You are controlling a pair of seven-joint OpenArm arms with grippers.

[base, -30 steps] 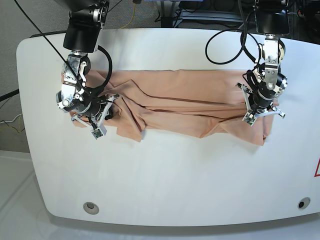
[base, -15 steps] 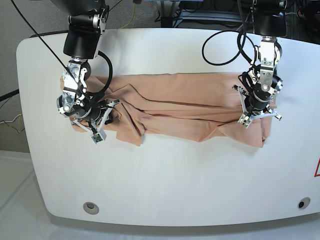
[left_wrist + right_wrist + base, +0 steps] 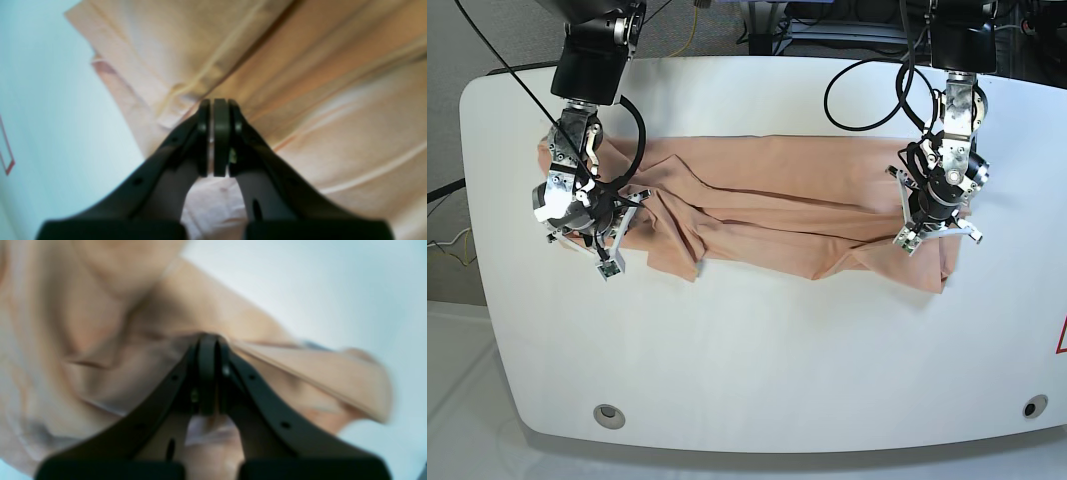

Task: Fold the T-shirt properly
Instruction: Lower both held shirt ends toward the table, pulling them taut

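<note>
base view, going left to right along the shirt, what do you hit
bare table → right gripper shut on the T-shirt's end → T-shirt spread wrinkled → left gripper shut on its other end → bare table

arms (image 3: 587,70): black housings, silver joints | cables (image 3: 867,95): black loops | fingers (image 3: 267,156): black

Over the last second both arms have moved a little to the base view's left. The right claw (image 3: 587,222) — at the left of that view — has shifted outward toward the counter's left rim, pulling its end of the T-shirt (image 3: 777,215) along. The left claw (image 3: 934,205) has shifted to the left too. The cloth's front hem has moved with them — its drooping fold near the middle now lies farther left.
</note>
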